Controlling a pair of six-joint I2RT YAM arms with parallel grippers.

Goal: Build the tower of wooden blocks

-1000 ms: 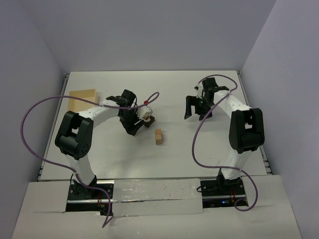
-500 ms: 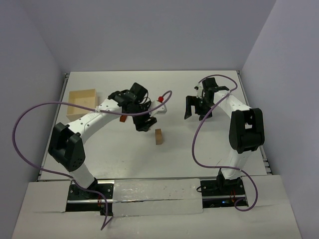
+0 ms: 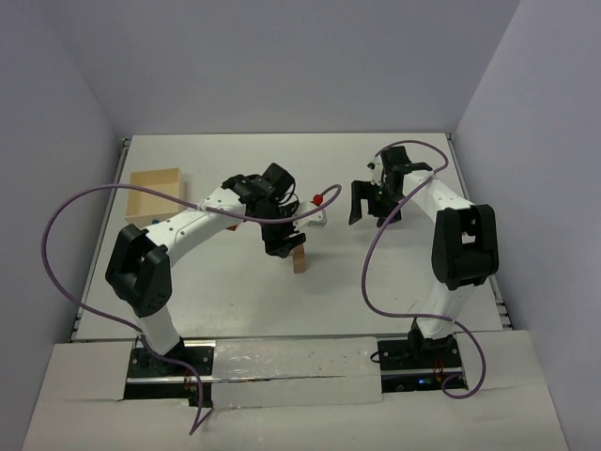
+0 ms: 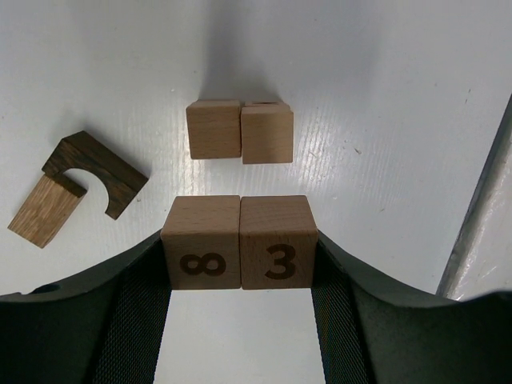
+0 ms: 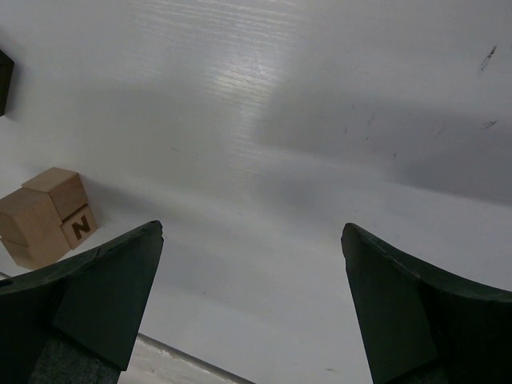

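Quick rundown of what you've got. Your left end effector is clamped on two pale cubes side by side, the 8 cube and the 3 cube. They touch each other, with one finger pressing on each outer face, so it's fairly wide but gripping.

Just ahead of those fingertips, two more plain tan cubes sit on top of a stack, touching each other and lined up with the held pair. A sliver of tan peeks out behind the right one, and I can't tell what it is. Off to the left of that end effector there's one dark arch piece, with one mid-brown block right against it.

So that's two cubes held, a stack of cubes down, one arch and one brown block.

From above, the left end effector hangs right beside the tan stack. The tray is well away from it, back toward the table's far-left corner.

Your right end effector is spread wide and holding nothing, well apart from the blocks. Its camera catches a clump of pale cubes out past one finger, with one face marked N. I can't count them from that view.
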